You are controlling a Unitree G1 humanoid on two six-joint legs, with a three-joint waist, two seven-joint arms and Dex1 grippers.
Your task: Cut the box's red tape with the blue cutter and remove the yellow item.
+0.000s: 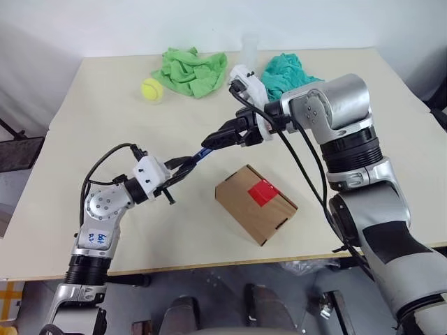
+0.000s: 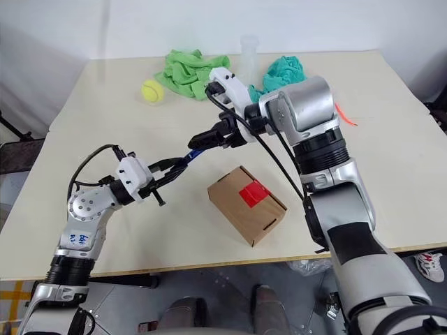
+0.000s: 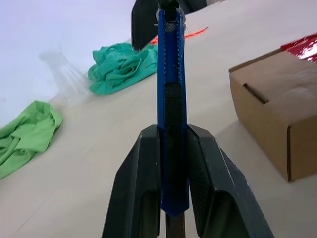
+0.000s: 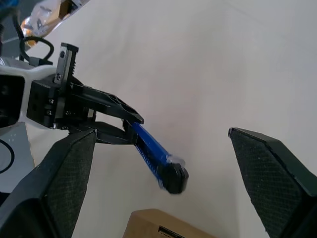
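The blue cutter (image 3: 171, 99) is held in the air above the worktop (image 1: 84, 112), gripped near its back end by the left gripper (image 1: 183, 167), whose jaws are closed tight on it from both sides. Its dark tip (image 4: 172, 179) points up toward the right gripper (image 4: 163, 163), whose jaws stand wide apart with the cutter's tip between them, touching neither finger. In the head views the tip disappears among the right gripper's black fingers, so the gap there is hard to read; the right wrist view makes it plain.

Just beneath and to the right of the cutter sits the box (image 1: 255, 204), closed, resting on the worktop near the front edge, with the red tape (image 1: 262, 191) on its top face. The yellow item cannot be made out; the shut box hides its contents.

Farther back lie a tennis ball (image 1: 151, 88), a light green cloth (image 1: 192, 70) and a teal cloth (image 1: 283, 72), the last partly hidden by the right arm. A thin orange strip (image 2: 346, 115) peeks out behind that arm.
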